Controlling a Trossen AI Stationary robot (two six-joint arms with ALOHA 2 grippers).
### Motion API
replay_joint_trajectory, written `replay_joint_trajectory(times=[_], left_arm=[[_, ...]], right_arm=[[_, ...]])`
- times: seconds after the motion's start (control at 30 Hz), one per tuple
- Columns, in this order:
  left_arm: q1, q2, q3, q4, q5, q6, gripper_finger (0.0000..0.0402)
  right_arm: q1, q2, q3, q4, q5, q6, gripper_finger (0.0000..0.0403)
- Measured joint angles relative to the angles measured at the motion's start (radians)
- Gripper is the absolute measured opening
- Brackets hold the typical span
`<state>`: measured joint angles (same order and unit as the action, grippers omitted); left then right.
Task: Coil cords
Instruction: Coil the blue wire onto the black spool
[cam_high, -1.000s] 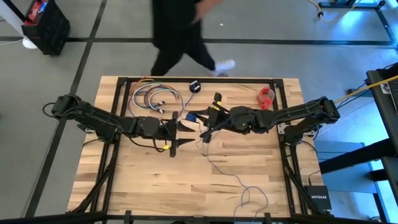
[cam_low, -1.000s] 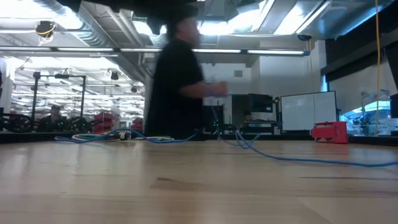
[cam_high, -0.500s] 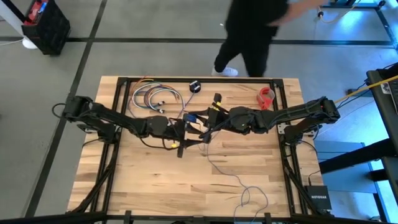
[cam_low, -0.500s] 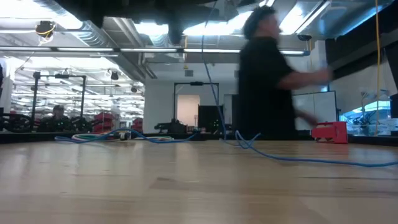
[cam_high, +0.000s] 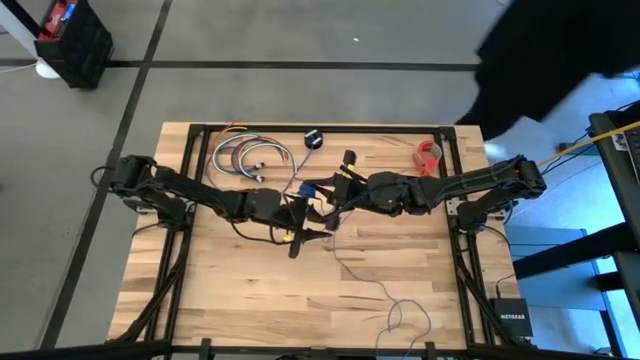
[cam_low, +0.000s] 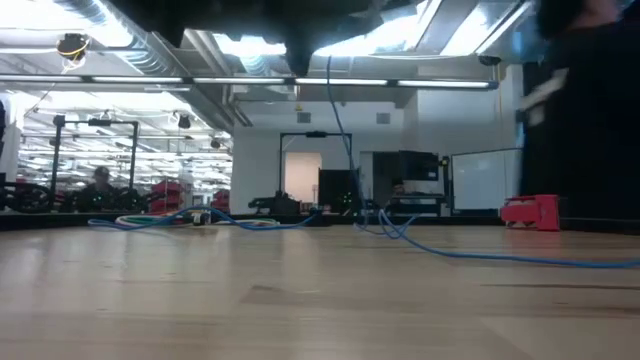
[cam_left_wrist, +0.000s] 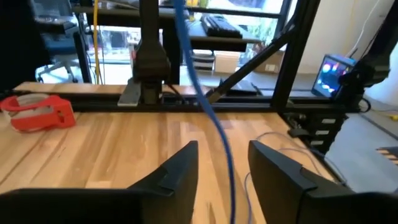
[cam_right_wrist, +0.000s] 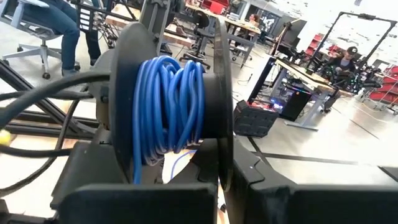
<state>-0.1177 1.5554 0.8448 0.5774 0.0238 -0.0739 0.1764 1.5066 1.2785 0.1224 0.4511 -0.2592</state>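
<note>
In the right wrist view, a black spool (cam_right_wrist: 174, 106) wound with thin blue cord fills the picture; my right gripper (cam_right_wrist: 225, 183) is shut on it above the table's middle (cam_high: 328, 203). From the spool the cord (cam_low: 338, 120) hangs down to the table. It then trails toward the near edge and ends in loose loops (cam_high: 400, 318). My left gripper (cam_left_wrist: 224, 150) stands open just left of the spool (cam_high: 306, 220). The hanging cord (cam_left_wrist: 221, 134) passes between its two fingers, and I see no touch. My right gripper holds the spool lifted clear of the table, coming at it level from the table's right. One flange's rim (cam_right_wrist: 221, 163) runs down between the fingers. The gripper's own body hides the exact place of contact.
A bundle of thicker multicoloured cables (cam_high: 245, 158) lies at the far left, and a small black round thing (cam_high: 314, 139) lies at the far edge. A red object (cam_high: 428, 155) sits far right. A person (cam_high: 560, 50) stands beyond the far right corner.
My left gripper has gone toward the table's right edge, closer to the spool, and sunk a little. The person behind the table has walked from its far middle to beyond its far right corner.
</note>
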Motion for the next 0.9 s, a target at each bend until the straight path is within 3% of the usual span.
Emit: replay_joint_trajectory(times=[0.37, 0.53, 0.73, 0.9], left_arm=[[0.0, -0.039, 0.0, -0.015, -0.001, 0.018, 0.0061], [0.004, -0.037, 0.0, -0.016, -0.002, 0.029, 0.001], [0.013, -0.037, 0.0, -0.052, -0.03, 0.054, 0.0003], [0.022, -0.077, 0.0, -0.194, -0.172, 0.055, 0.0005]], right_arm=[[0.0, 0.001, 0.0, -0.006, 0.0, 0.0, 0.0005], [0.0, 0.001, 0.0, 0.002, 0.0, 0.0, 0.0005], [0.001, 0.001, 0.0, 0.002, -0.002, 0.0, 0.0005], [0.024, 0.002, -0.002, -0.021, 0.003, -0.004, 0.0005]])
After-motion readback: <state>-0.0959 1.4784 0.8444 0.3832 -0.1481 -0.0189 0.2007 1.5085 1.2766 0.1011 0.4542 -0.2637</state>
